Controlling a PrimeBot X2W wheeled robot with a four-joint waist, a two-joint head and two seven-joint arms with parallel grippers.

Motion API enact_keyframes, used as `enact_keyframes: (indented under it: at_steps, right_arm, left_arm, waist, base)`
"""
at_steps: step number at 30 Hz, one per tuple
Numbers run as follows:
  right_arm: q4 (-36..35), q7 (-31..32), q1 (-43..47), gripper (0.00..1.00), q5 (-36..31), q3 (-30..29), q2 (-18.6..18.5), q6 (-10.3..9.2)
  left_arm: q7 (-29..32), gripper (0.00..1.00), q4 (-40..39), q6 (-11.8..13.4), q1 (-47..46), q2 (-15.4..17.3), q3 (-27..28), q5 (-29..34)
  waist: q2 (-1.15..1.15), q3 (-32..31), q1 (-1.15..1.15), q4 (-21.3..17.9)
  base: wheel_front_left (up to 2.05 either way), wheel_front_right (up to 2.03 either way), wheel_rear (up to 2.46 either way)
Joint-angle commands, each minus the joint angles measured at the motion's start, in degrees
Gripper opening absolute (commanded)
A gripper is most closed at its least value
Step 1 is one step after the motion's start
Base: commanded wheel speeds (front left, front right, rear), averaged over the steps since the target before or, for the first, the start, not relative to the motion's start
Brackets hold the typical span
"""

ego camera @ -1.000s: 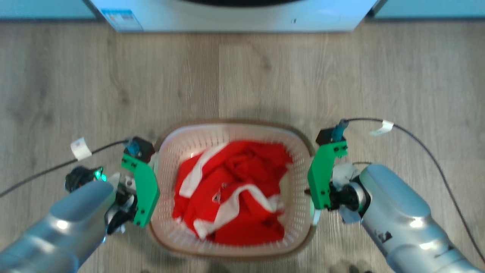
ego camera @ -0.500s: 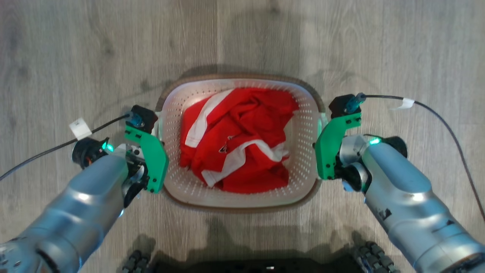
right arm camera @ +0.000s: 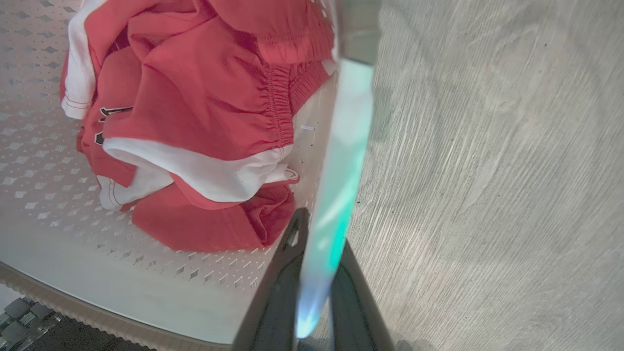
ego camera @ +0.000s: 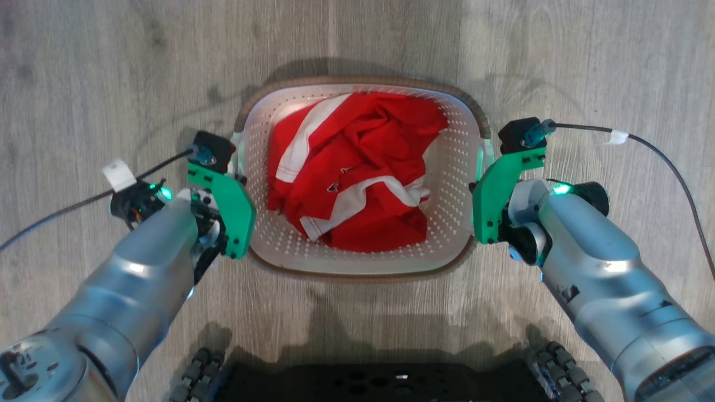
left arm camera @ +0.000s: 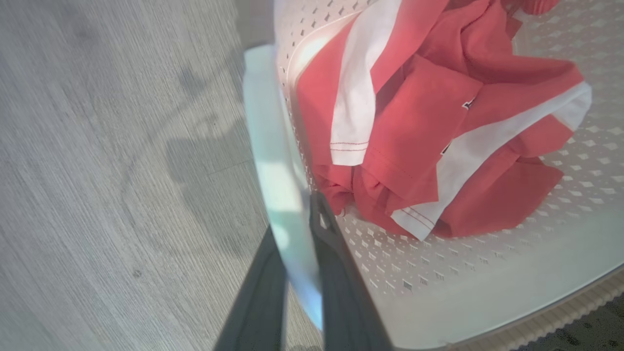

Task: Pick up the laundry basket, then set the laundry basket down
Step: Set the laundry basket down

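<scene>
The laundry basket (ego camera: 357, 274), cream with perforated walls and a brown rim, is between my two arms with red-and-white clothes (ego camera: 357, 167) inside. Its shadow joins its rim, so it is on or almost on the floor. My left gripper (left arm camera: 297, 229) is shut on the pale left handle (ego camera: 237, 151), one dark finger (left arm camera: 336, 273) inside the wall and one outside. My right gripper (right arm camera: 317, 243) is shut the same way on the right handle (ego camera: 481, 159). In the head view, a dark fingertip peeks out past each green wrist mount.
Grey wood-look floor (ego camera: 84, 84) lies all round the basket. My dark wheeled base (ego camera: 391, 382) lies along the bottom edge of the head view. A black cable (ego camera: 659, 162) trails from the right wrist and another (ego camera: 67, 209) from the left.
The head camera has tilted down: the white washer has left the top edge and my base has come into view. Both grippers stay shut on the handles, and the basket sits farther out from me.
</scene>
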Motion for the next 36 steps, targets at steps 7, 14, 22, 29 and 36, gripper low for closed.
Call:
enact_keyframes:
  at_steps: [7, 14, 22, 29, 36]
  right_arm:
    - [0.04, -1.96, -0.32, 0.00, 3.15, 4.38, 2.83, 0.42]
    - [1.93, -2.84, -1.57, 0.00, 4.83, 6.38, 2.83, 0.42]
    - [3.95, -3.70, -2.82, 0.00, 6.39, 7.70, 2.83, 0.42]
    - [6.68, -5.28, -3.93, 1.00, 6.66, 8.03, 2.83, 0.42]
    - [8.18, -5.46, -4.48, 1.00, 7.27, 8.97, 2.83, 0.42]
  left_arm:
    - [-0.73, 0.00, -1.04, -1.44, -2.41, -1.03, 0.33, -0.20]
    - [-1.06, 0.00, -1.01, -1.44, -3.15, -0.60, 0.31, -0.13]
    - [-1.24, 0.00, -0.27, -1.44, -3.26, -1.09, 0.30, 0.15]
    - [-2.76, 1.00, 4.36, -1.44, -3.82, -2.30, 0.30, -0.01]
    - [-1.71, 1.00, 6.23, -1.44, -3.55, -3.10, 0.30, 0.10]
  waist:
    - [0.00, 1.07, 0.00, 0.11]
    - [0.00, 1.89, 0.00, 0.32]
    - [0.00, 2.51, 0.00, 0.70]
    - [0.00, 2.53, 0.00, 0.89]
    - [0.00, 2.29, 0.00, 0.71]
  base:
    - [0.00, 0.00, 0.00]
    - [0.00, 0.00, 0.00]
    - [0.00, 0.00, 0.00]
    - [0.00, 0.00, 0.00]
    - [0.00, 0.00, 0.00]
